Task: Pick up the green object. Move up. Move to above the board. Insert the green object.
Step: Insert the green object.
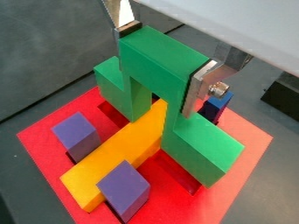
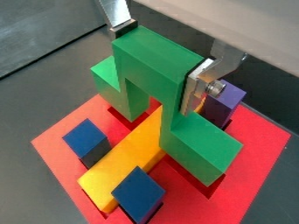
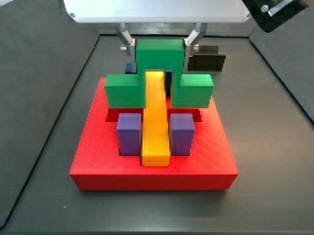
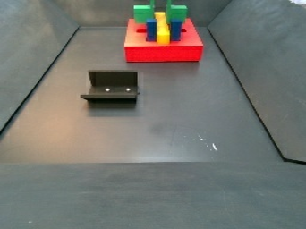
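The gripper (image 2: 160, 63) clamps the blocky matte green object (image 2: 158, 101), straddling the yellow bar (image 2: 131, 161). Its legs hover just above the flat red board (image 3: 154, 162), top centre in a side view.

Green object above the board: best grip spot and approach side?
Grip the green object by its raised middle cube, coming from straight above. The cube stands proud of the yellow bar and blue-purple posts, with flat opposite faces clear. The pincer already sits there, silver fingers on those faces; the legs hover just above the board.
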### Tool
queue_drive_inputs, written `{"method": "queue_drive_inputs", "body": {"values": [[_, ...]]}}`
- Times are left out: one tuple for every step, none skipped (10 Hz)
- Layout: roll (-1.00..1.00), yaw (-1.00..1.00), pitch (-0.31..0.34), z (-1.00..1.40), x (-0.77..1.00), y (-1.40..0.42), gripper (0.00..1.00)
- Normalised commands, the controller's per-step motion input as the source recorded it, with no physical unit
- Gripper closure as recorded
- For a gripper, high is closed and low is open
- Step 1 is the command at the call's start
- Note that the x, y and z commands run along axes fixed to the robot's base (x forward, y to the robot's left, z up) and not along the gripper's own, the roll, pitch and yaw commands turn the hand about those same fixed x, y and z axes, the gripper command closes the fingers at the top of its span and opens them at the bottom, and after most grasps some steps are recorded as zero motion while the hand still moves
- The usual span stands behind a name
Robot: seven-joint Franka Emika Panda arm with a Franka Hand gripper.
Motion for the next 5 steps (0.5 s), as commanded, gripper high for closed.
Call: {"method": "queue_drive_inputs", "body": {"values": [[0.00,0.00,-0.010,-0.13,0.00,0.00,1.00],[0.00,-0.03,-0.007,-0.02,-0.06,0.00,1.00],[-0.04,-0.02,-0.039,0.00,-0.15,0.00,1.00],[-0.05,-0.02,-0.044,0.00,-0.18,0.00,1.00],[-0.02,0.00,-0.037,-0.07,-0.06,0.00,1.00]]}}
